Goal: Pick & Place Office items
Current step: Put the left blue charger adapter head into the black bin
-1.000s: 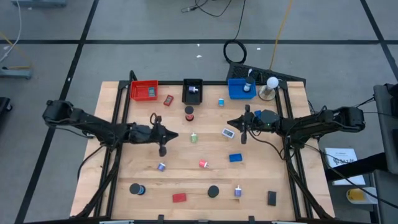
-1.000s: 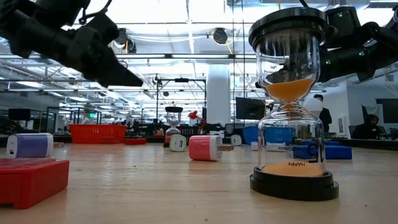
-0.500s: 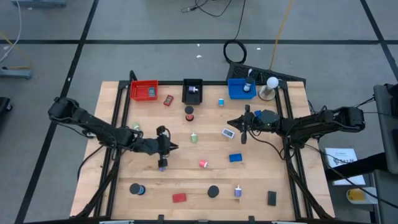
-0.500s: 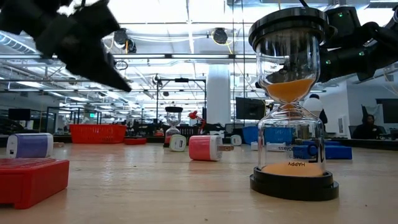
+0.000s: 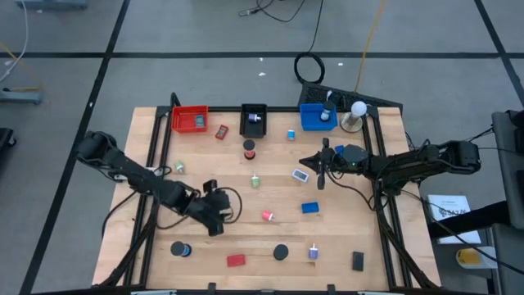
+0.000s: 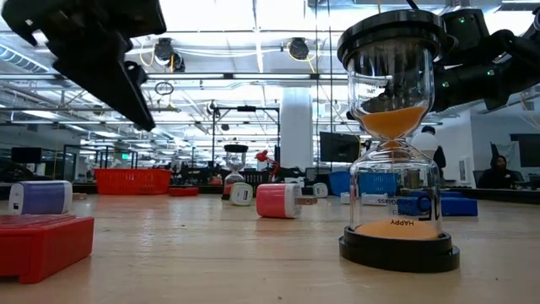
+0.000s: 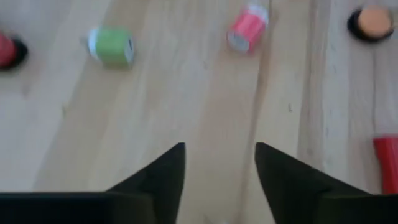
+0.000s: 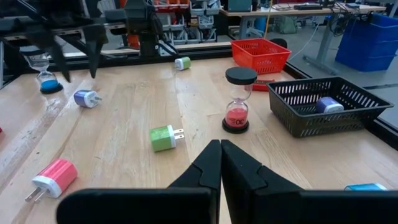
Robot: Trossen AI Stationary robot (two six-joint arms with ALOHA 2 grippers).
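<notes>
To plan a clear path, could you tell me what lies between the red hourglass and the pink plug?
The green plug lies between the red hourglass and the pink plug, apart from both, as the high view shows.

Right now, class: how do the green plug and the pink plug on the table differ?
Colour: the green plug is green-bodied, the pink plug pink. Place: the green plug lies nearer the black tray than the pink plug does. Both are small two-pronged plugs lying sideways.
</notes>
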